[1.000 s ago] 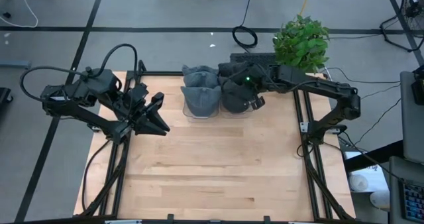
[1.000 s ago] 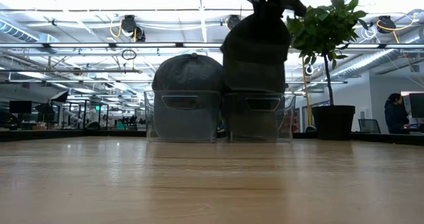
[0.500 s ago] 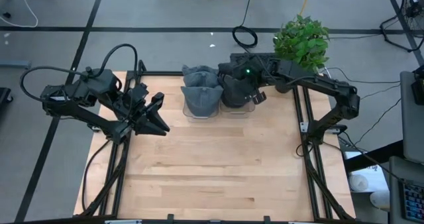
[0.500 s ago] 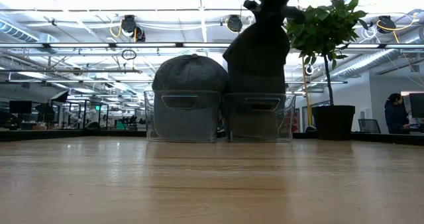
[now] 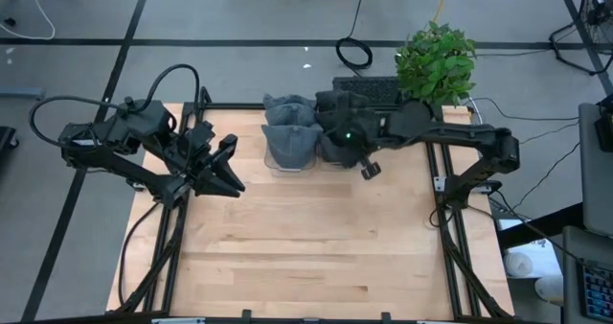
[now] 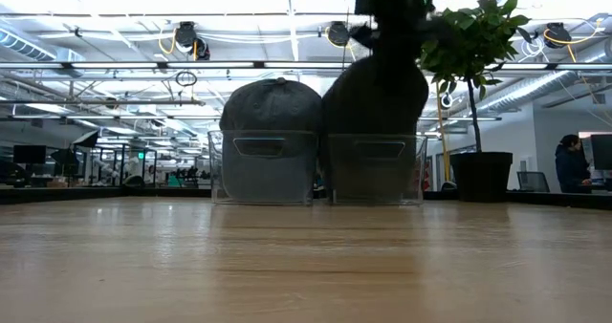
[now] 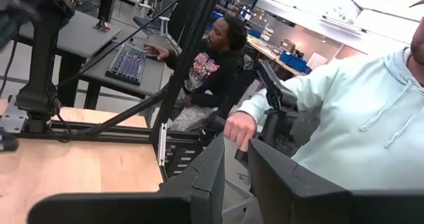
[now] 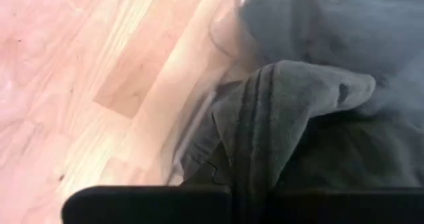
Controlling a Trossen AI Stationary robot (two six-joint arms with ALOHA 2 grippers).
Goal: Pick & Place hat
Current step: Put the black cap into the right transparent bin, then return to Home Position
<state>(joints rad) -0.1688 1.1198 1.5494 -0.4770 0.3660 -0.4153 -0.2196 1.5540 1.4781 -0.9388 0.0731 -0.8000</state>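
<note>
Two clear bins stand side by side at the table's far middle. The left bin (image 6: 263, 167) holds grey hats (image 5: 290, 140). The right bin (image 6: 375, 168) holds a dark hat (image 6: 375, 96), whose crown bulges above the rim. My right gripper (image 8: 248, 184) is over this bin, shut on the dark hat (image 5: 333, 148). My left gripper (image 5: 228, 168) waits above the table's left side, pointing level, its fingers (image 7: 207, 177) a narrow gap apart with nothing between them. My right gripper pinches a bunched fold of the dark hat's cloth (image 8: 265, 111) at the hat's top between its two fingers. It comes from above, slanting down from the table's right. The hat's lower part sits inside the right bin; its top stands above the rim under the fingers.
A potted plant (image 5: 436, 60) stands at the table's far right corner. Bare wooden tabletop (image 5: 316, 238) stretches from the bins to the near edge. People (image 7: 358, 118) are beyond the table in the left wrist view.
My right gripper has gone down toward the right bin, still shut on the dark hat, and tipped a little. The hat, which hung tall and stretched above the bin, has sunk into it and now bulges rounded above the rim.
</note>
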